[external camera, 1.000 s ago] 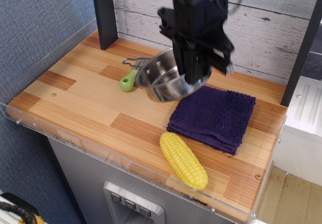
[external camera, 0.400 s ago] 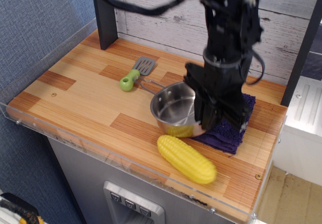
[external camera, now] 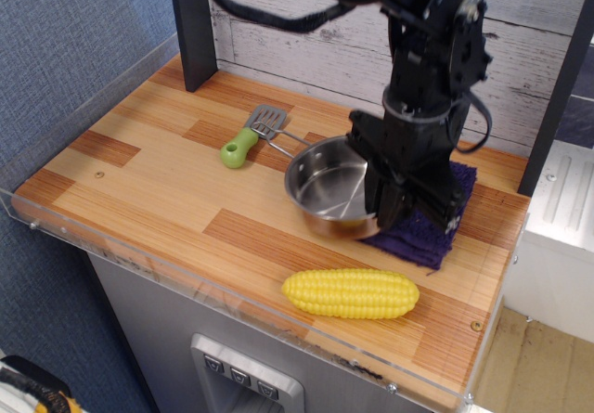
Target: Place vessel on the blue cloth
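observation.image view, one arm.
- small round shiny steel pan w/ thin wire handle (external camera: 327, 187): held at its right rim, tilted, over left edge of dark navy fuzzy folded cloth (external camera: 436, 230); only partly above it. wire handle runs up-left toward spatula.
- black robot hand (external camera: 390, 207): appears closed on pan rim; fingertips hidden, exact gap n/k.
- key relation: cloth centre lies right of pan, under/behind hand; judged next shift is rightward, then lower.
- green-handled grey spatula (external camera: 247, 137), yellow plastic corn cob (external camera: 351, 293): on wood surface (external camera: 139, 162), corn near front edge, apart from the cloth.
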Robot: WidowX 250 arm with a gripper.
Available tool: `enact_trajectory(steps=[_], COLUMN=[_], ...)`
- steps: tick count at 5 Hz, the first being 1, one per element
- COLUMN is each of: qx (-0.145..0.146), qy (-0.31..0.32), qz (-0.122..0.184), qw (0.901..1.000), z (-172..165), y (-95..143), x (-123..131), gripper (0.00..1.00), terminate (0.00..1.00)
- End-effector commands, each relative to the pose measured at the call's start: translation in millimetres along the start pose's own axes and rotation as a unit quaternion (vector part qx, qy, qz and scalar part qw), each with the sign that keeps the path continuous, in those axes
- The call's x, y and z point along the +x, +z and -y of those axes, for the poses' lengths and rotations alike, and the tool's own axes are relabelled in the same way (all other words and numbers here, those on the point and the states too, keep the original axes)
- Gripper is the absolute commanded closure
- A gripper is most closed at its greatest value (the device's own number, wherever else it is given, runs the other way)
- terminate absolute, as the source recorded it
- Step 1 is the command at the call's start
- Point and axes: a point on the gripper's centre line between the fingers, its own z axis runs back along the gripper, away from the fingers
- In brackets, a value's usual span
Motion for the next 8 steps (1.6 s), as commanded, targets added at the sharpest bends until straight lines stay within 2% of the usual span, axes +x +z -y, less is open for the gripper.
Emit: enact_trajectory(steps=[1, 2, 4, 5, 6, 7, 8], qx=[0.002, -0.007, -0.025, -0.037, -0.034, -0.022, -0.002], qy=[0.004, 0.005, 0.006, 0.001, -0.012, -0.021, -0.015], qz=[0.083, 0.091, 0.087, 0.08, 0.068, 0.035, -0.001], qw=[0.9965, 0.9958, 0.9959, 0.9961, 0.997, 0.9989, 0.9999], z=[-14.0, -12.6, -1.8, 8.3, 20.9, 23.3, 7.4], y=[62.5, 73.2, 68.4, 58.3, 42.8, 14.2, -14.7], x=[13.8, 22.4, 38.9, 37.3, 27.0, 14.7, -2.6], gripper=[1.0, 1.0, 1.0, 1.0, 1.0, 1.0, 1.0], terminate=[0.0, 0.0, 0.0, 0.0, 0.0, 0.0, 0.0])
